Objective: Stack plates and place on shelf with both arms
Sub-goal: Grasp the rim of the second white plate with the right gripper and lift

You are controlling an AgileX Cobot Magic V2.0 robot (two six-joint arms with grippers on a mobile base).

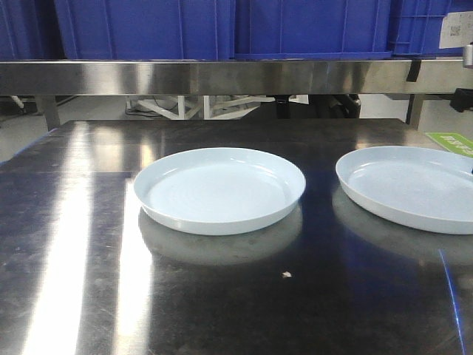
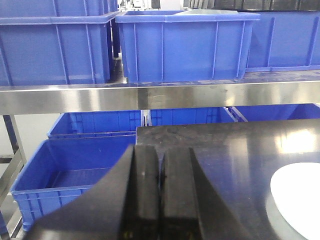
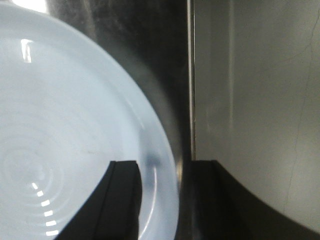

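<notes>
The left plate (image 1: 219, 188) and right plate (image 1: 410, 186) lie apart on the table (image 1: 74, 222). The right gripper (image 3: 164, 167) gapes across the right plate's rim, seemingly not touching; the left gripper (image 2: 160, 200) is pinched together, empty. A shallow bite could slide that glossy plate off the table's edge.

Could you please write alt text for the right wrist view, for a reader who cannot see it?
The open right gripper has one finger on either side of the rim of a pale blue-white plate. The dark table ends just beyond it.
</notes>
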